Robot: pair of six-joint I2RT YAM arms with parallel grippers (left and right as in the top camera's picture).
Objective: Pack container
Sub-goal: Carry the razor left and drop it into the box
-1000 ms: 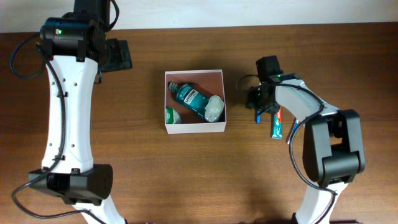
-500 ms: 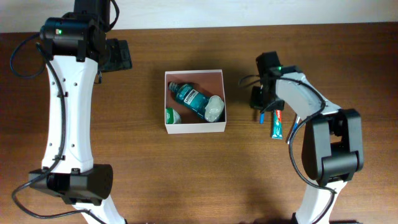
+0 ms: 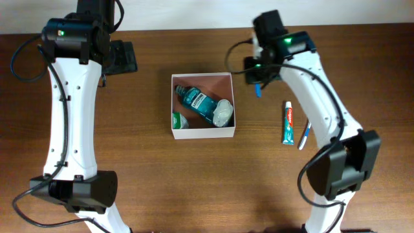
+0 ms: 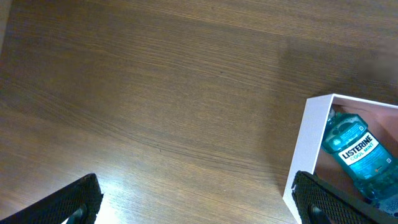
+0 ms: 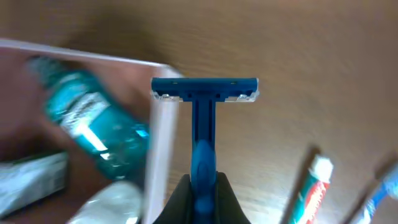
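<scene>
The container [image 3: 203, 133] is a square white cardboard box with a pinkish-brown interior at the table's middle. It holds a teal mouthwash bottle [image 3: 195, 101], a pale wrapped item [image 3: 224, 113] and a green-and-white tube [image 3: 177, 120]. My right gripper [image 3: 258, 82] is shut on a blue razor [image 5: 204, 99] and holds it in the air just right of the box's right wall [image 5: 160, 143]. My left gripper [image 4: 196, 208] is open and empty over bare wood left of the box [image 4: 309, 149].
A toothpaste tube [image 3: 288, 123] and a toothbrush [image 3: 304, 135] lie on the wood right of the box; the tube also shows in the right wrist view [image 5: 308, 190]. The left arm stands along the table's left side.
My right gripper has lifted the blue razor off the table beside the toothpaste and carried it up and left toward the box. The left arm has not moved.
</scene>
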